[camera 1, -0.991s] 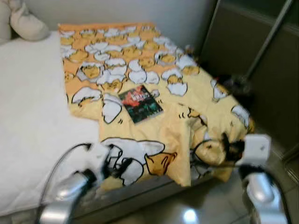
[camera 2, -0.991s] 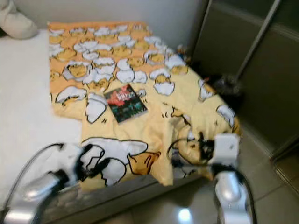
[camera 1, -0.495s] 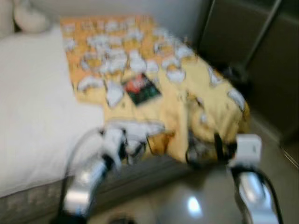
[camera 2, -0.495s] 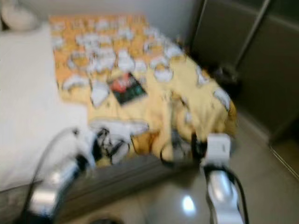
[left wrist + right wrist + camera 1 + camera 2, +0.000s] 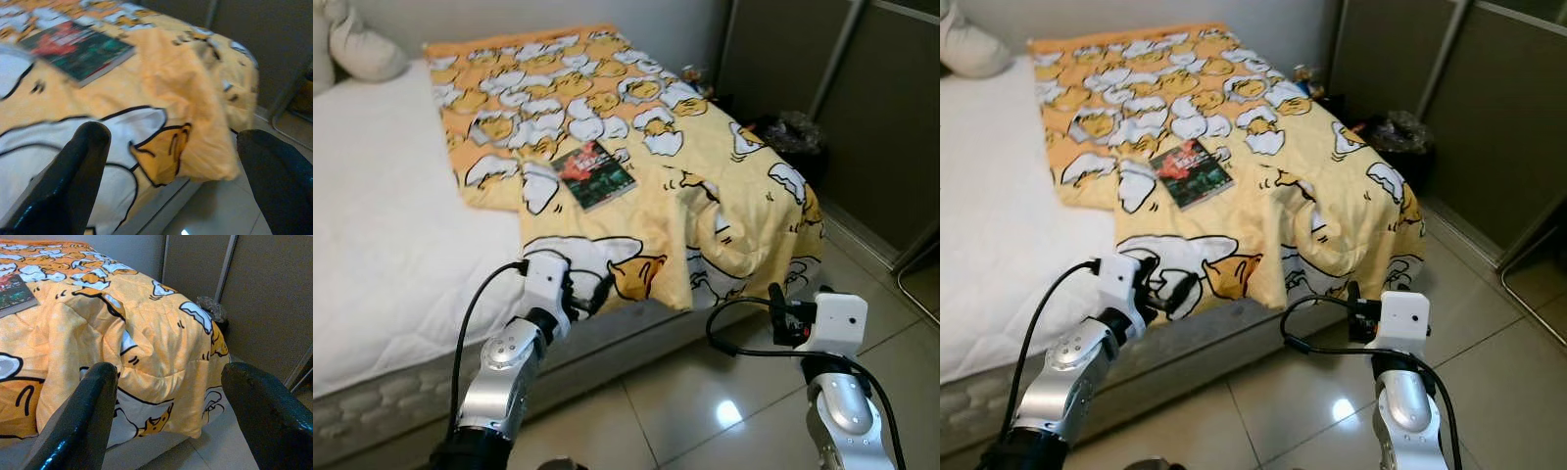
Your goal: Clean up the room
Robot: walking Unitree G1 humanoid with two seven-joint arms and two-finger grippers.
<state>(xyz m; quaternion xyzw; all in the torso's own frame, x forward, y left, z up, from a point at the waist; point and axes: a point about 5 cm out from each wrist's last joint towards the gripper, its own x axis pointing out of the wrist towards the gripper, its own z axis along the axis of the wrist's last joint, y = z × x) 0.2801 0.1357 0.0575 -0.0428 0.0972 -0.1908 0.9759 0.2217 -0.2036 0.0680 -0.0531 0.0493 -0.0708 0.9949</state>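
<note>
A yellow duvet [image 5: 636, 127] printed with egg characters lies rumpled over the foot end of the bed and hangs over its corner [image 5: 161, 347]. A dark-covered book [image 5: 594, 176] rests flat on the duvet, also seen as the book [image 5: 78, 46]. My left gripper [image 5: 592, 292] is open, level with the mattress edge, just short of the duvet's hanging hem. My right gripper [image 5: 779, 319] is open too, low over the floor before the draped corner. Nothing is between either pair of fingers [image 5: 73, 181] [image 5: 83, 426].
The white mattress [image 5: 382, 225] stretches to my left, with a pillow [image 5: 367, 49] at its head. Dark wardrobe doors [image 5: 881, 117] stand on the right, and a black bag [image 5: 793, 132] sits on the floor beside them. Glossy floor tiles [image 5: 705, 401] lie in front of me.
The camera has shifted and the blur has cleared, so the bed now sits a little farther off. Both grippers stay open and empty, still just in front of the duvet's edge.
</note>
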